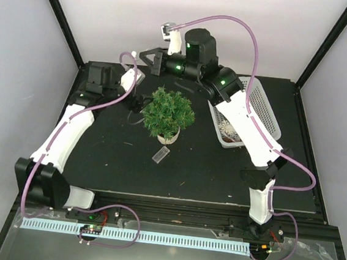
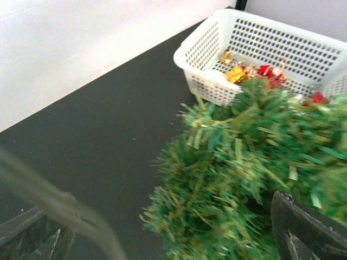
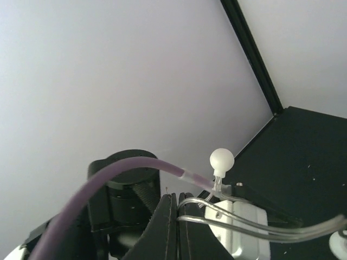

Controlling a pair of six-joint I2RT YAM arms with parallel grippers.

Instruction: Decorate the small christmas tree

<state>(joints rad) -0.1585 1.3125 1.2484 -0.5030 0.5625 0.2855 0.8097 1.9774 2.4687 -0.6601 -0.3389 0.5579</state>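
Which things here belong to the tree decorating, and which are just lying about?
Belongs to the job:
small christmas tree
ornaments
white basket holding them

Just lying about:
small clear piece lying in front of the tree's base

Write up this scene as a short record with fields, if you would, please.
tree: small christmas tree upright on the black table
basket: white basket right of the tree, gold and red ornaments inside
left gripper: open, close against the tree
right gripper: shut, raised behind the tree
loose item: small clear piece on the table before the tree
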